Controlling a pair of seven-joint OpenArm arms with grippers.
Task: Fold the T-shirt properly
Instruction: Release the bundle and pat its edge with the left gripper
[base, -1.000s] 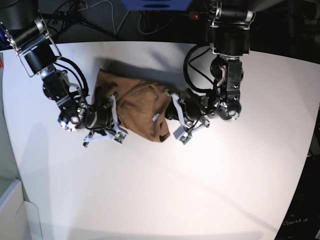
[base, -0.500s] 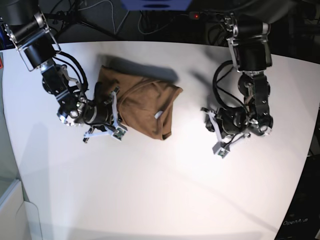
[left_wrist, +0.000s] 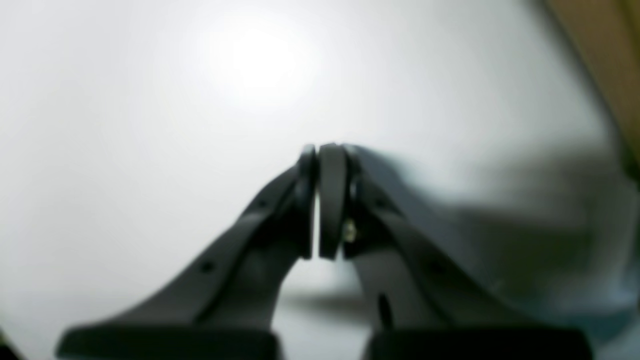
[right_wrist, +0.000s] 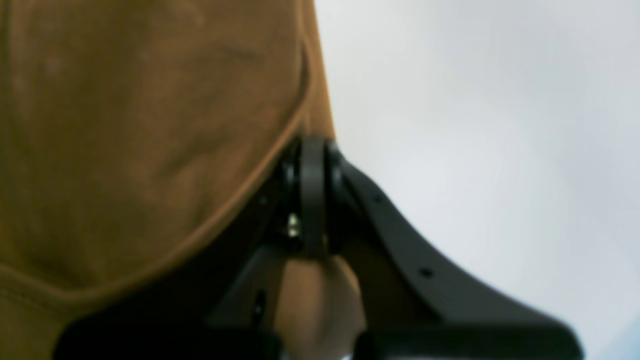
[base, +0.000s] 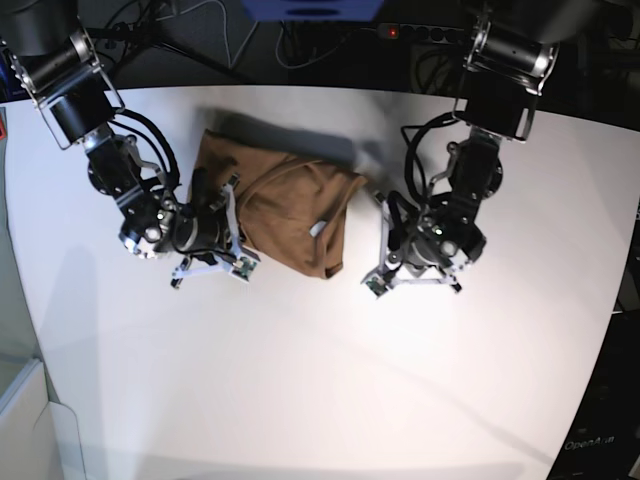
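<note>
The tan-brown T-shirt (base: 285, 210) lies bunched in a rough folded heap on the white table (base: 320, 380), its white label (base: 318, 229) showing near the right edge. My right gripper (base: 240, 250) is at the shirt's lower left edge. In the right wrist view this gripper (right_wrist: 312, 145) is shut on a hem of the T-shirt (right_wrist: 150, 125), with cloth bunched between the fingers. My left gripper (base: 378, 262) is just right of the shirt, low over bare table. In the left wrist view it (left_wrist: 318, 150) is shut and empty, with the shirt (left_wrist: 600, 60) at the top right corner.
Black cables and a power strip (base: 400, 32) lie beyond the table's far edge. A white box (base: 25, 420) stands off the table's lower left corner. Both arms' black cable loops hang beside the shirt.
My left gripper moved off the shirt's right edge, swung away to the right, and has come back close to that edge, shut. The right gripper has barely moved.
</note>
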